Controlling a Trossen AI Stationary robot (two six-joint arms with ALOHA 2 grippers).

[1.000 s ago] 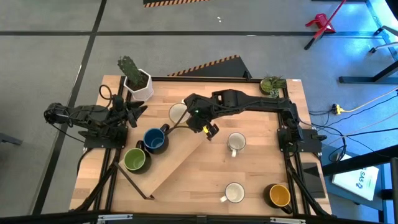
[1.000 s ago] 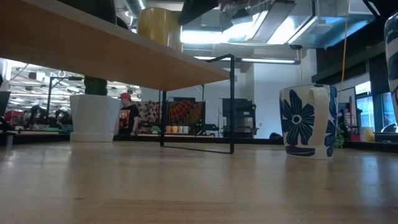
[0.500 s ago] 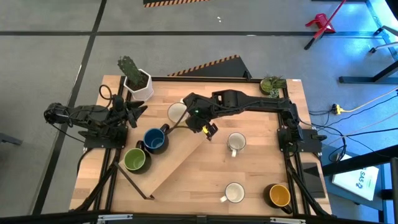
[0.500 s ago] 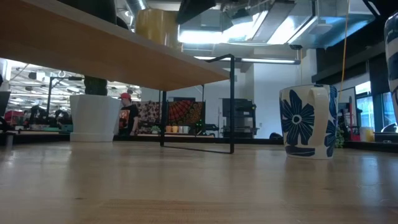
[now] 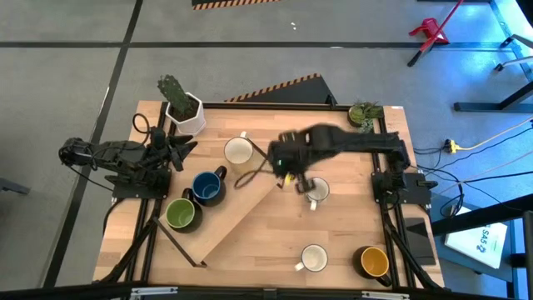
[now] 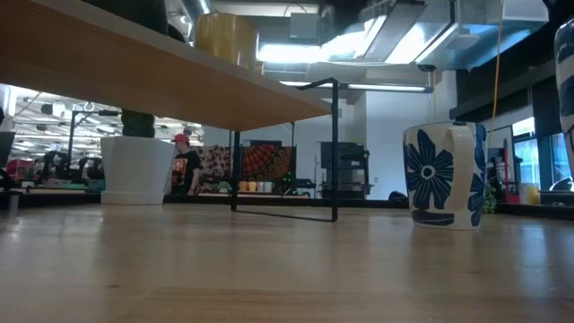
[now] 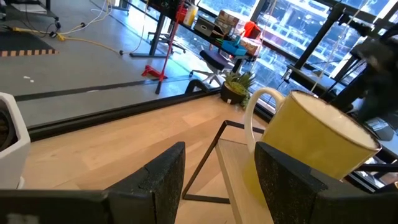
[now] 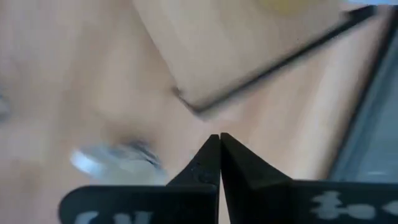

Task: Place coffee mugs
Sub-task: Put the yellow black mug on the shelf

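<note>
The high view shows six mugs. A cream mug (image 5: pixel 239 151) stands on a raised wooden shelf (image 5: pixel 241 212). On the shelf too stand a dark blue mug (image 5: pixel 206 187) and a green one (image 5: pixel 181 214); on the table stand two white ones (image 5: pixel 316 191) (image 5: pixel 314 258) and a yellow-orange one (image 5: pixel 374 262). My right gripper (image 5: pixel 297 181) is blurred, between the cream mug and the nearer white mug, and its fingers are shut on nothing (image 8: pixel 219 138). My left gripper (image 5: pixel 185 148) waits at the table's left edge, open (image 7: pixel 219 149), facing the cream mug (image 7: pixel 311 140).
A white pot with a cactus (image 5: pixel 185 112) stands at the far left corner, and a small green plant (image 5: pixel 365 112) at the far right corner. The shelf's thin black frame (image 5: pixel 179 246) stands near the green mug. In the low view a flower-patterned white mug (image 6: pixel 444 175) stands on the table.
My right arm has swung away from the cream mug toward the table's right, toward the nearer white mug, and is blurred by the motion. The cream mug, partly covered by the arm before, now shows whole and stands where it was.
</note>
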